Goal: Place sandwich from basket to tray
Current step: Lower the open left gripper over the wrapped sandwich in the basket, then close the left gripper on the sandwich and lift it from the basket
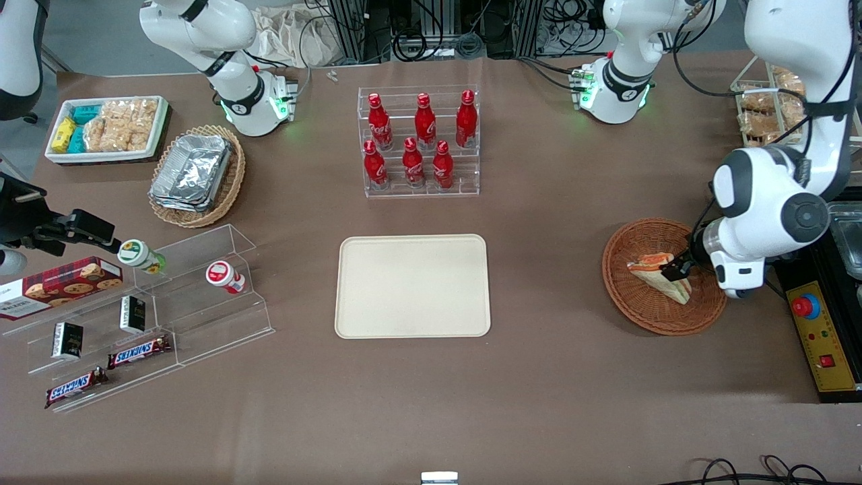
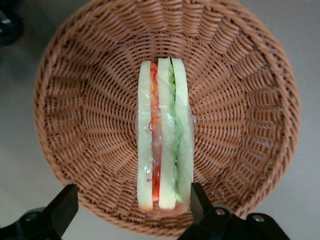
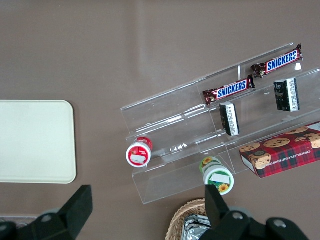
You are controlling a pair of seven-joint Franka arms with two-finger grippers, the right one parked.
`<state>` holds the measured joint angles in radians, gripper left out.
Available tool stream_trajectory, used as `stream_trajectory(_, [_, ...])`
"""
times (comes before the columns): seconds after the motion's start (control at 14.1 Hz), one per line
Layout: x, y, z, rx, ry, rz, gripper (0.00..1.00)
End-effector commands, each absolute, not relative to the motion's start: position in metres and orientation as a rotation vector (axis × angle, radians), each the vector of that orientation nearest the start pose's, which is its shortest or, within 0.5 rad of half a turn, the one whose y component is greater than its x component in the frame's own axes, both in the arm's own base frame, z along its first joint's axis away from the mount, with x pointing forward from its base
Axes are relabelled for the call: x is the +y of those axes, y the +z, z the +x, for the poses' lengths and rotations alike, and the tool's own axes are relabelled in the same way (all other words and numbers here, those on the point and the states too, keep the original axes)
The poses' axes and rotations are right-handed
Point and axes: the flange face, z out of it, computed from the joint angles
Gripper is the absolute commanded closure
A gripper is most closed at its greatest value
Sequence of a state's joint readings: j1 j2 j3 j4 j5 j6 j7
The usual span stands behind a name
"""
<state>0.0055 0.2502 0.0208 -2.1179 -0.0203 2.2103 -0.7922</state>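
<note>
The sandwich (image 1: 656, 271), a wedge with pale bread and orange, red and green layers, lies in the round reddish-brown basket (image 1: 640, 237) toward the working arm's end of the table. My left gripper (image 1: 676, 271) is open, well above the basket, not yet down around the sandwich. In the left wrist view the sandwich (image 2: 162, 135) lies in the basket (image 2: 85, 100); one finger (image 2: 197, 196), still above it, only overlaps its near end's edge in the view, and the other finger (image 2: 65, 197) stands well apart from it. The gripper (image 2: 132, 195) holds nothing. The cream tray (image 1: 412, 285) lies bare at mid-table.
A clear rack of red cola bottles (image 1: 419, 141) stands farther from the front camera than the tray. A yellow control box with a red button (image 1: 818, 337) lies beside the basket. A tan basket with foil containers (image 1: 195, 175) and a clear snack shelf (image 1: 135, 316) lie toward the parked arm's end.
</note>
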Motion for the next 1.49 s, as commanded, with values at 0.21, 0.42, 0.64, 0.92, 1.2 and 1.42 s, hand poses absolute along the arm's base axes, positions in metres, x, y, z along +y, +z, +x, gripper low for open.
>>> stream_trajectory(0.21, [0.010,0.255,0.551,-1.266,0.189,-2.818,0.00])
stream_trajectory(0.42, [0.007,0.246,0.554,-1.262,0.174,-2.825,0.15])
stream_trajectory(0.64, [0.007,0.247,0.556,-1.266,0.161,-2.829,0.86])
stream_trajectory(0.92, [0.005,0.318,0.560,-1.232,0.155,-2.852,1.00])
stream_trajectory(1.2, [-0.026,0.433,0.560,-1.068,0.290,-2.890,1.00])
stream_trajectory(1.42, [-0.093,0.496,0.557,-0.857,0.357,-2.940,1.00])
